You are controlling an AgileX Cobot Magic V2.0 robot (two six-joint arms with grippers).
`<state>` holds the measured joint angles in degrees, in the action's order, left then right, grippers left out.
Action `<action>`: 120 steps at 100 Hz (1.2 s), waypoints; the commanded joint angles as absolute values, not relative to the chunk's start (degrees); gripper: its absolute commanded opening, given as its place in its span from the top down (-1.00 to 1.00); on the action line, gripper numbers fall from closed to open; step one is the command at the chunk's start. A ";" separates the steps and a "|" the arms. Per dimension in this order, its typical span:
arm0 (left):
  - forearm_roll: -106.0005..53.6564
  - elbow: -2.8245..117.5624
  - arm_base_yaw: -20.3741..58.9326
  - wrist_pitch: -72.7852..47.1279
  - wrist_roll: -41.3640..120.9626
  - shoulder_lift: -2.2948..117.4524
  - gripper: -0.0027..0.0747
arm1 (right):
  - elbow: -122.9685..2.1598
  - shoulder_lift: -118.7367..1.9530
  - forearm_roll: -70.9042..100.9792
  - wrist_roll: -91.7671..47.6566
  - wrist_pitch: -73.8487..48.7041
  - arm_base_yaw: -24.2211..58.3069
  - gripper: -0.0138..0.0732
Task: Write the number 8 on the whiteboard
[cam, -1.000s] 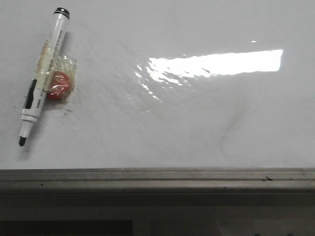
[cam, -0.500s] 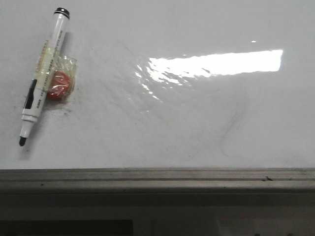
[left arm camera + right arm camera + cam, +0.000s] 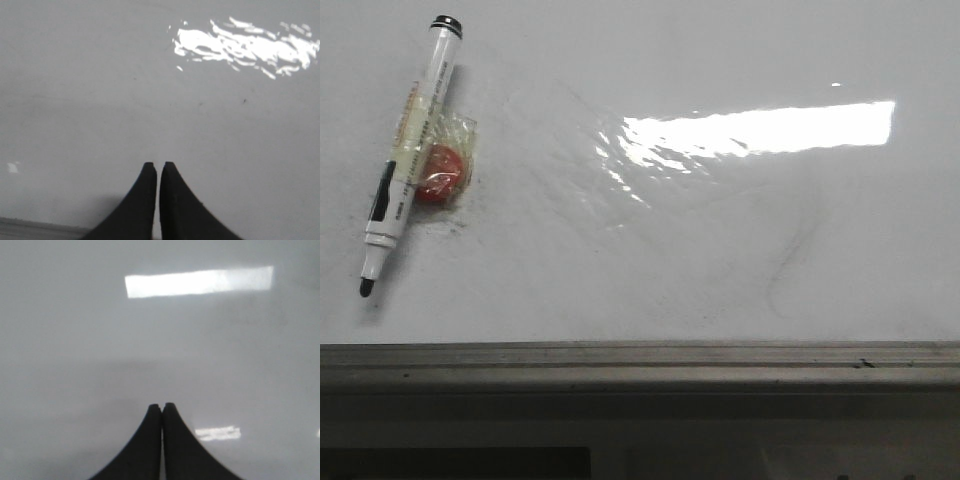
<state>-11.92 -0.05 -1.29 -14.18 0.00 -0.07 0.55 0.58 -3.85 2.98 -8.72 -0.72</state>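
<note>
Grey metal edge rail (image 3: pixel 640 358): running along the near side of the large glossy white whiteboard (image 3: pixel 650 260), nothing resting on it.

Number 8: not appearing anywhere; only a faint grey smudge curve (image 3: pixel 790 262) is showing at the near right, and it is not a written stroke. Writing judged not yet begun.

White marker with black cap end and bare black tip (image 3: pixel 408 152): lying slanted at the far left, tip pointing toward the rail, touching a small red round item in clear wrapping (image 3: pixel 442 172) beside it.

Left gripper (image 3: pixel 158 166): hanging over bare board, jaws pressed together, holding nothing.

Right gripper (image 3: pixel 162 406): likewise clenched and empty.

Step in hand, as judged: fetching the marker. The left gripper, being nearer that side, would be needing to part its jaws, straddle the barrel mid-length clear of the wrapped item, and clamp squarely so the tip is meeting the board steadily.

Glare patch (image 3: pixel 760 130): sitting farthest.
</note>
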 commanded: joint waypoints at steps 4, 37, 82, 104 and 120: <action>-19.37 -1.87 -1.31 -6.53 0.00 -1.86 0.98 | 1.37 1.85 -3.67 3.09 2.57 -0.69 0.83; -21.74 -1.48 -1.31 1.32 0.00 -1.86 0.98 | 0.39 1.75 -3.10 3.98 6.58 -0.69 0.83; -10.13 13.52 -1.31 -12.49 1.07 7.34 0.99 | -13.67 -8.05 0.00 3.98 -17.30 -0.69 0.83; -7.49 17.16 -1.08 -13.97 1.07 13.94 0.98 | -18.14 -17.62 0.00 3.98 -18.62 -0.69 0.83; -9.34 17.16 -0.22 -10.92 1.07 14.66 0.88 | -18.14 -20.33 0.00 3.98 -17.10 -0.69 0.83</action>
<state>-7.99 15.14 -1.08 -17.30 0.99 13.54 -15.97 -18.58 0.00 4.21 -21.89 -0.72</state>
